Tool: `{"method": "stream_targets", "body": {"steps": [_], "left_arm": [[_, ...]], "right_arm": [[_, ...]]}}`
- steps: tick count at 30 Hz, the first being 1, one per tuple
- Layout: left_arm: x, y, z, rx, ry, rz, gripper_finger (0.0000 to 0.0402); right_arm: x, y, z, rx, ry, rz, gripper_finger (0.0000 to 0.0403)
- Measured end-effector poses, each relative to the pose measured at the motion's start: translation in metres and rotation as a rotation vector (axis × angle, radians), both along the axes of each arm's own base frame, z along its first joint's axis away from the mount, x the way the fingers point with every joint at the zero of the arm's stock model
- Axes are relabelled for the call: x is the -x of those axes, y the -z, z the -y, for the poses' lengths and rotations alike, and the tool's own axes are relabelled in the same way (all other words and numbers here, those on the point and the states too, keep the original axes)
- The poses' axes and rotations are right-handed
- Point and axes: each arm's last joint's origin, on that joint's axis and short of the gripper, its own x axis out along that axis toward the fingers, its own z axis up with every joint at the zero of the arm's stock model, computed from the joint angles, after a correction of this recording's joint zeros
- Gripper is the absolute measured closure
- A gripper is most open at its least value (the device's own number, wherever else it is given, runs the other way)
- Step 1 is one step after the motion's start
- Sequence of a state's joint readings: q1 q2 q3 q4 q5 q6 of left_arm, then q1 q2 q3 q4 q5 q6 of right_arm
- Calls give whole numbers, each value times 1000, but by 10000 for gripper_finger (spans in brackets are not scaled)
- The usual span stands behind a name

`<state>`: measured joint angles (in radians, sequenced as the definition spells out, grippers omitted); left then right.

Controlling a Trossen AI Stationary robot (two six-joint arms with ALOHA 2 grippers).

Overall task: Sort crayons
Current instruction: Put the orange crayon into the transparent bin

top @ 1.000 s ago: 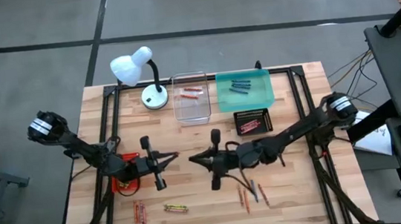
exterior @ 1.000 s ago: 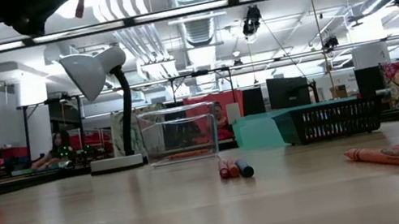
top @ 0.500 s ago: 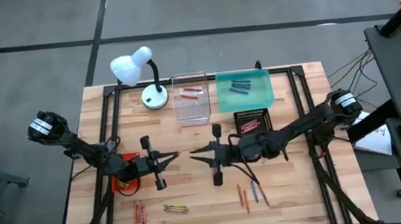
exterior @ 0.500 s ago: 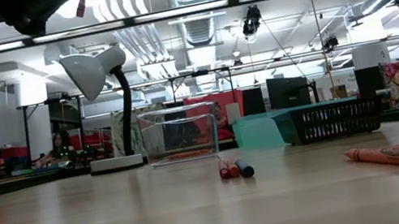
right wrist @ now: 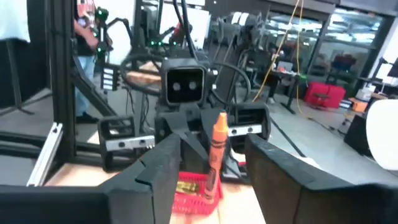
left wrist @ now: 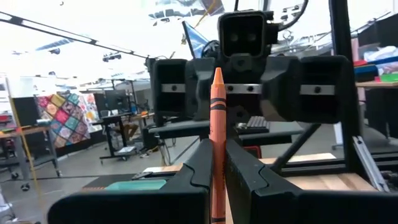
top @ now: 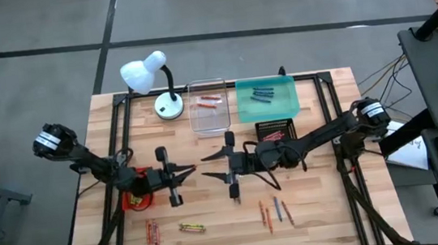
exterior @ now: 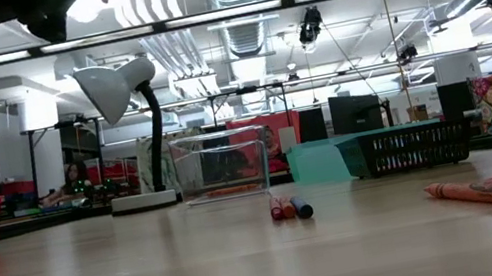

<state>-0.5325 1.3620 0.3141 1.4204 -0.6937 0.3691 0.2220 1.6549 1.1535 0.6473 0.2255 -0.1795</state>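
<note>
an orange crayon (left wrist: 217, 143) is held level, pinched between the fingers of the left gripper (top: 191, 171) above the middle of the bench (top: 327, 217), just past the red tray (top: 135, 201). facing it, the right gripper (top: 209, 164) now has its jaws spread wide on either side of that crayon's tip; a second ago they were pressed together around it, so the hand-off has just let go on the right side, and the right arm has shifted a little toward the far trays. the other crayons (top: 276, 211) lie where they were: a loose orange and blue few near the front edge at right, a red pair and a yellow one at front left, and three more lying mid-bench in the low view. already sorted ones sit in the clear tray (top: 209, 115), which holds orange sticks, and the teal tray (top: 267, 101), which holds blue ones; the black tray (top: 277, 132) sits just in front of the teal. a white desk lamp (top: 152, 79) stands at the far left corner, unmoved.
</note>
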Motion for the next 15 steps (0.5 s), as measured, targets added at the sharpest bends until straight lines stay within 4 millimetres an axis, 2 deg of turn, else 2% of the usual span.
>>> {"method": "stream_targets", "body": {"steps": [7, 15], "left_arm": [[-3, -2, -8, 11, -38, 30, 401], [-4, -1, -9, 23, -33, 36, 401]], "right_arm": [[-7, 4, 8, -1, -23, 40, 224], [-8, 0, 18, -7, -33, 85, 234]]}}
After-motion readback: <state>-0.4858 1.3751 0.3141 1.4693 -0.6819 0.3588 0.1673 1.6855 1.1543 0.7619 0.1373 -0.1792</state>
